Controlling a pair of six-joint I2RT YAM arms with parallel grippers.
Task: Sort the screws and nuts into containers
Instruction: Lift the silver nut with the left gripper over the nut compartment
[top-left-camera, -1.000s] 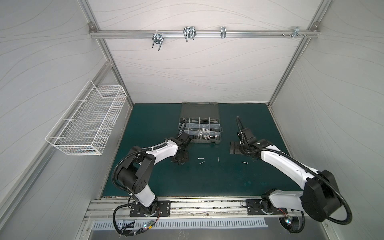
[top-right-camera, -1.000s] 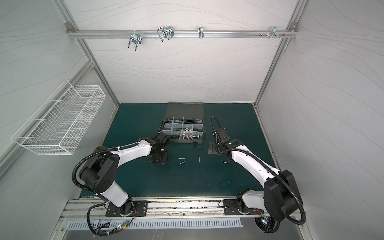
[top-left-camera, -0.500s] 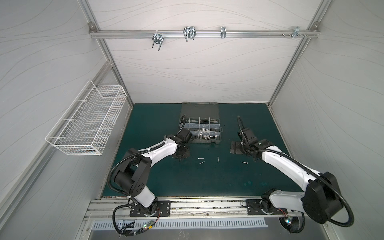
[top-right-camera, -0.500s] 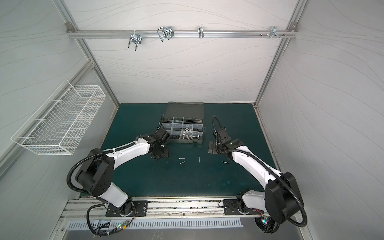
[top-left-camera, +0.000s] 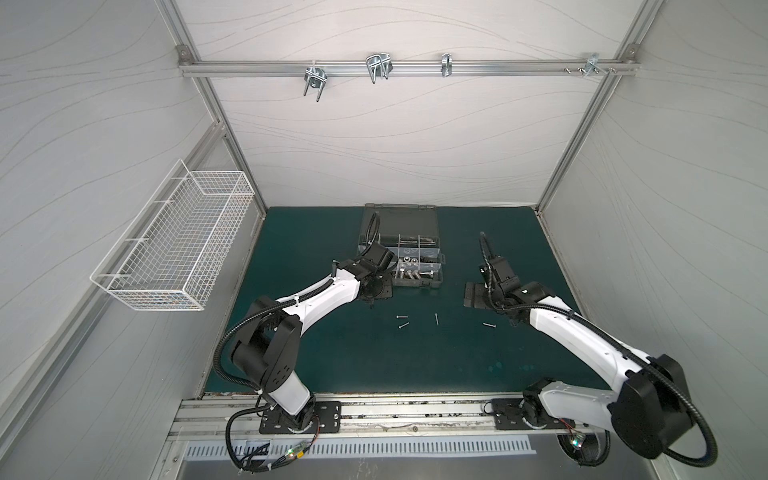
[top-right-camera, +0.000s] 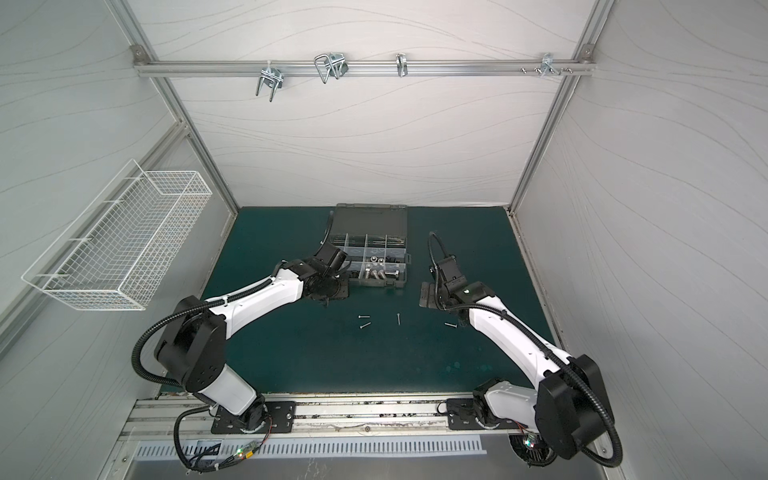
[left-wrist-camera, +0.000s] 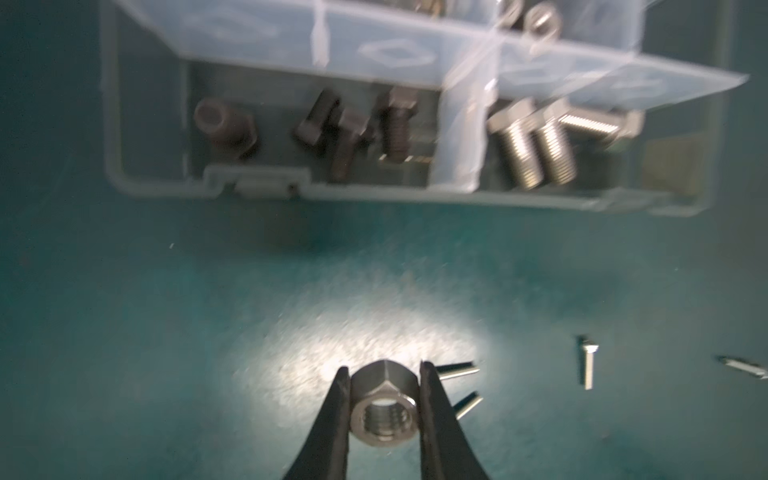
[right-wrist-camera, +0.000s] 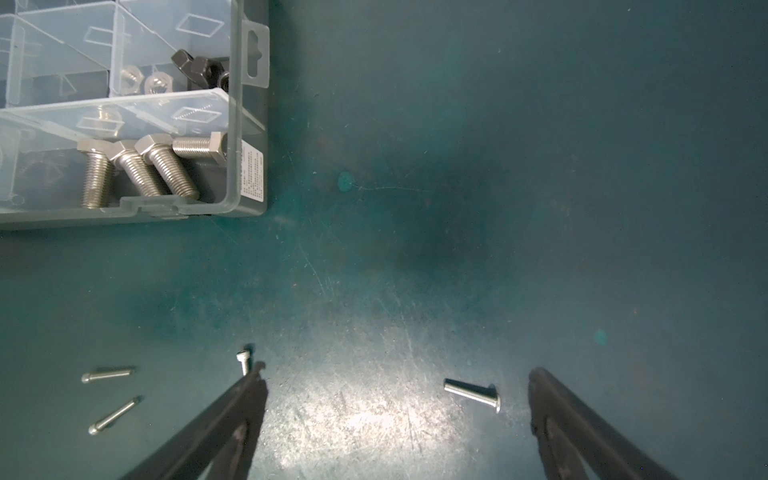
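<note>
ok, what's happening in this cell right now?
Fastener sorting. The left gripper is shut on a silver hexagonal metal nut over the green mat, near the dark grey plastic organizer case. The right gripper hangs open over a thin silver screw. Four such screws lie loose on the mat.

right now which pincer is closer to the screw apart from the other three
Right. The right pincer is open beside the lone screw; the left pincer, shut on a hex nut, is beyond the other three screws.
</note>
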